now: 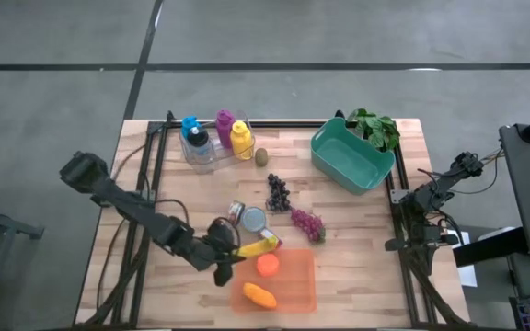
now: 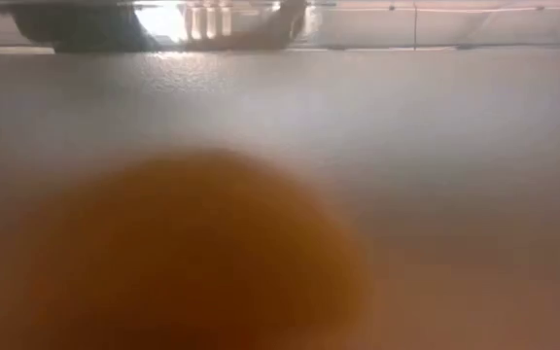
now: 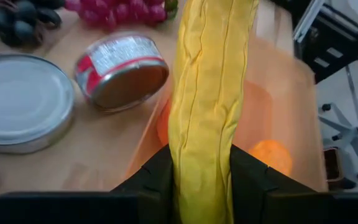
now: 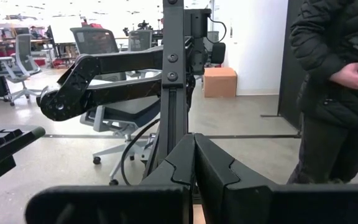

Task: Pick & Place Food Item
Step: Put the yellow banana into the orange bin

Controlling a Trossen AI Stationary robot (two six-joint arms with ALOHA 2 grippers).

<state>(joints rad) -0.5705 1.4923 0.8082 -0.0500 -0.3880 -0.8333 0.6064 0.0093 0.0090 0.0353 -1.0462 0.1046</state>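
Wood table [image 1: 357, 267]: left gripper [image 1: 231, 250] clamps banana [image 1: 258, 246] at orange tray [image 1: 294, 292] edge; next: carry over tray & release. Right gripper [image 4: 194, 163] closed, parked.

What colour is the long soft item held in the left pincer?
Yellow; the long soft stitched item shows best in the left wrist view.

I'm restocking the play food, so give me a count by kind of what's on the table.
Bottles, blue, magenta, yellow: 3
Grape bunches, dark, magenta: 2
Round tins: 3
Orange pieces in the orange tray: 2
Yellow banana, in the left gripper: 1
Small green fruit: 1
Teal bin: 1
Leafy greens: 1
Total: 14
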